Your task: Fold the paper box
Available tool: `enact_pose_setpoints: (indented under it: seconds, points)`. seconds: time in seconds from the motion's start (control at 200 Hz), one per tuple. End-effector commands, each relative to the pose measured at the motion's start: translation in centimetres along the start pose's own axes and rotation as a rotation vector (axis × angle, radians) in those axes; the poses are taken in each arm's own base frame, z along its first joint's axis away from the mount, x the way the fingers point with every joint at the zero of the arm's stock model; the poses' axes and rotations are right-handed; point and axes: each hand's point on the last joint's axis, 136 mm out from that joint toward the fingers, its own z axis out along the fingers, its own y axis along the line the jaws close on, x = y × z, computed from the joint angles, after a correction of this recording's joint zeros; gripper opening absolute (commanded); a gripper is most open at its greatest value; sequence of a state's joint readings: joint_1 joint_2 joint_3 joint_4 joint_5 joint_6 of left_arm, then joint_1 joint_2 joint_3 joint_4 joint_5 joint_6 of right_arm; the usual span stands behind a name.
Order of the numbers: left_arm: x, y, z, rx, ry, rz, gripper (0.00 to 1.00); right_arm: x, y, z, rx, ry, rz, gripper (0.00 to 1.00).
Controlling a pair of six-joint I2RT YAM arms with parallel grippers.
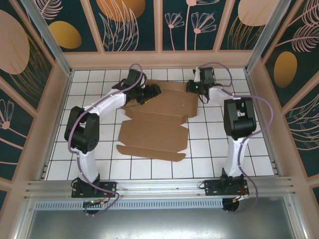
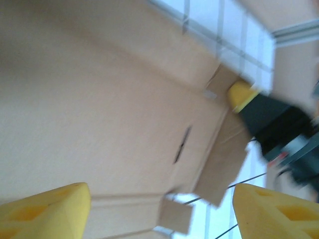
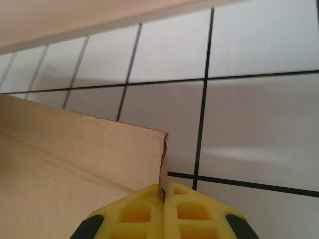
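1. While the paper box (image 1: 154, 132) lies opened out and mostly flat in the middle of the white tiled table (image 1: 214, 159), both arms reach from the near edge to its far end.
2. The left arm rises from its base, bends sharply at the elbow and runs forward and to the right. This puts the left gripper (image 1: 149, 93) over the far left part of the cardboard.
3. Its yellow fingers (image 2: 45, 211) are spread wide with nothing between them, and creased brown board with a narrow slot lies below.
4. The right arm stands tall from its base, elbow high, with the forearm turned in to the left. The right gripper (image 1: 192, 87) sits at the box's far right corner.
5. Its yellow fingers are pressed together, pinching the thin edge of a raised flap right at the flap's corner.
6. The cardboard is plain brown.
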State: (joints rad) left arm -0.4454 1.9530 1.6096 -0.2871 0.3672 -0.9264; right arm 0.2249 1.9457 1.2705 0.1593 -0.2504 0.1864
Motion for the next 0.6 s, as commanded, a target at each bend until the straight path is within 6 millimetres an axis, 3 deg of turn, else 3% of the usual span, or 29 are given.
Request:
enact_pose_setpoints:
  seconds: [0.0, 0.165, 0.33, 0.596]
  points:
    - [-1.7, -0.8, 1.2, 0.042, 0.016, -0.154, 0.78, -6.0, 2.7, -3.9, -0.036, -0.325, -0.104, 0.0]
    - [-3.4, -0.7, 3.3, -0.003, 0.033, -0.271, 0.79, -5.7, 4.9, -7.2, -0.068, -0.497, -0.223, 0.0]
    - [-4.6, -1.8, 3.5, -0.006, 0.016, -0.3, 0.79, -5.1, 6.1, -8.2, -0.027, -0.546, -0.324, 0.0]
    - [-5.4, 0.1, 3.5, -0.054, 0.007, -0.366, 0.77, -4.7, 6.6, -9.2, -0.003, -0.57, -0.354, 0.0]
